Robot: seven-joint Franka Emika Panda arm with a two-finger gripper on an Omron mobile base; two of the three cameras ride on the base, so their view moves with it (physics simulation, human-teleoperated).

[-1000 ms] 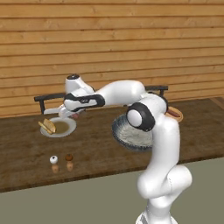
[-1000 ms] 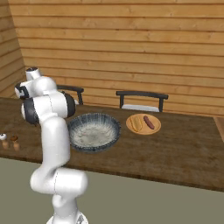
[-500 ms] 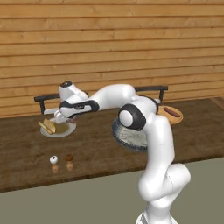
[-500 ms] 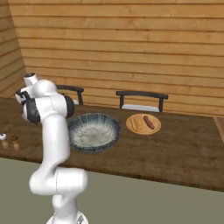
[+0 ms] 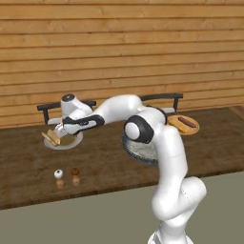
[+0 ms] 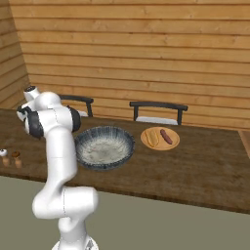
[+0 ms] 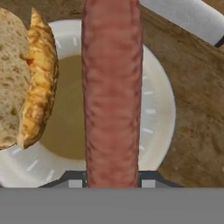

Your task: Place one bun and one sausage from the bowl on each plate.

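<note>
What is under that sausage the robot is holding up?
Under the sausage lies a white plate with a brownish centre; a bun rests on its side. The strip of plate directly behind the sausage is covered.

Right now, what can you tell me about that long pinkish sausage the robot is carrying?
The long reddish-pink sausage is smooth, slightly mottled and straight. The hand grips it at one end, holding it over the round white plate with the brownish centre. A golden-crusted bun already lies on that plate beside it. Whether the sausage touches the plate is unclear.

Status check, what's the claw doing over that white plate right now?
Claw shut on long reddish-brown sausage, poised over round white plate with brownish centre. Split golden bun on plate's edge. Nothing in the way.
</note>
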